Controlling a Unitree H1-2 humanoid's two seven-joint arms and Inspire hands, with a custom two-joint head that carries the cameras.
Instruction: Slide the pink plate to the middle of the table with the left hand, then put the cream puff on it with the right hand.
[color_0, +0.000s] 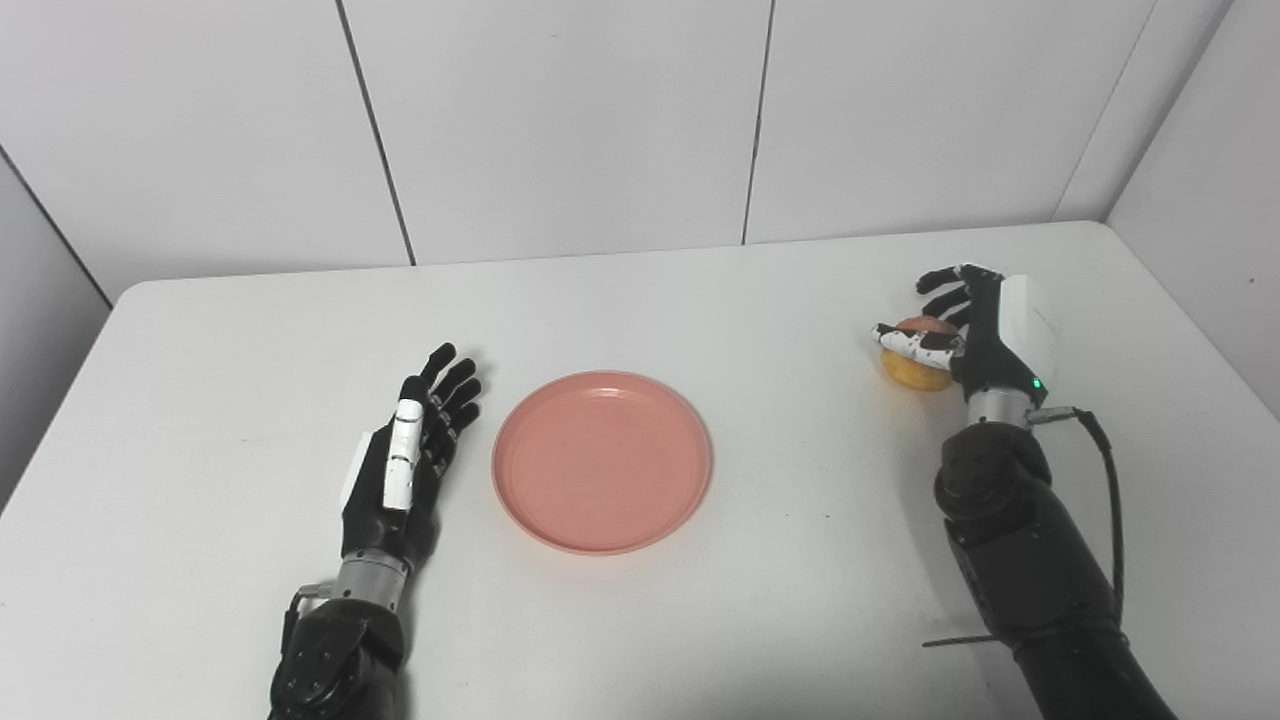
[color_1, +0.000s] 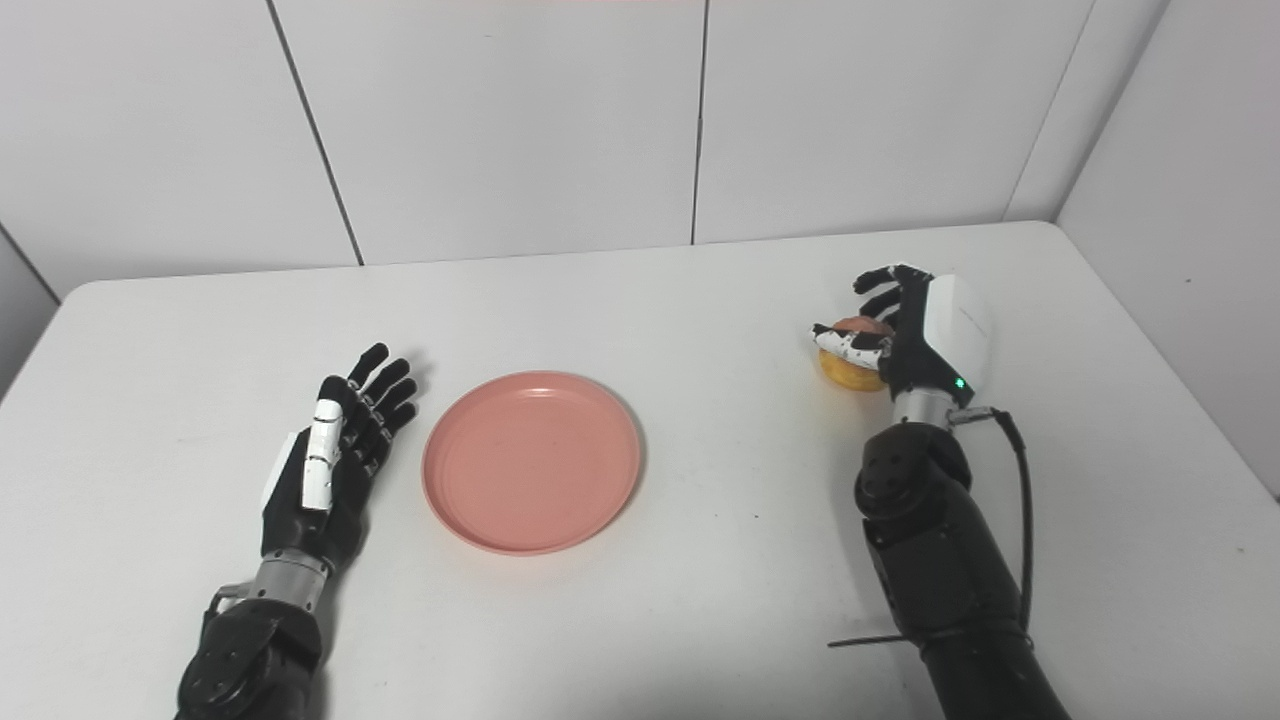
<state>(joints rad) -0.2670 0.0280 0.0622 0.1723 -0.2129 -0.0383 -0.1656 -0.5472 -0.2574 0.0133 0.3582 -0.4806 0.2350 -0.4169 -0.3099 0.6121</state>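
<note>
The pink plate (color_0: 601, 461) lies flat near the middle of the white table (color_0: 700, 620). My left hand (color_0: 410, 460) rests open on the table just left of the plate, fingers straight, a small gap from the rim. The cream puff (color_0: 915, 368) is golden with a pinkish top and sits at the right side of the table. My right hand (color_0: 975, 325) curls around the puff, thumb across its front and fingers over its far side. The puff still looks to be resting on the table.
White wall panels (color_0: 560, 120) stand close behind the table's far edge and along its right side. A black cable (color_0: 1105, 470) loops off my right wrist.
</note>
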